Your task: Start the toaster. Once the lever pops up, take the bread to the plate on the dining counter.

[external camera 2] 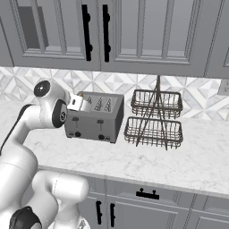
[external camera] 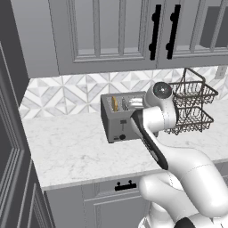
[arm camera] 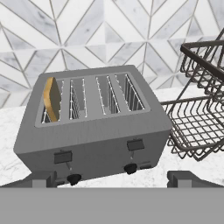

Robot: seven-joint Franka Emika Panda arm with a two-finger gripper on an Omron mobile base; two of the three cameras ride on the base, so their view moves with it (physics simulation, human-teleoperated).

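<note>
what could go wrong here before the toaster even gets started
1. Two alike tabs sit on the toaster front; the bread stands in the leftmost slot, so the left lever is the right one. Pressing the other would likely toast nothing.
2. The open claw hangs well above the round knobs and could nudge one instead on the way down.
3. The wire basket rack stands close on the right; a swing might clip it.

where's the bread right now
The bread stands upright in the leftmost slot of the toaster in the hand view, on the side away from the wire basket rack.

Even bright light, soft shadows, sharp render
</note>
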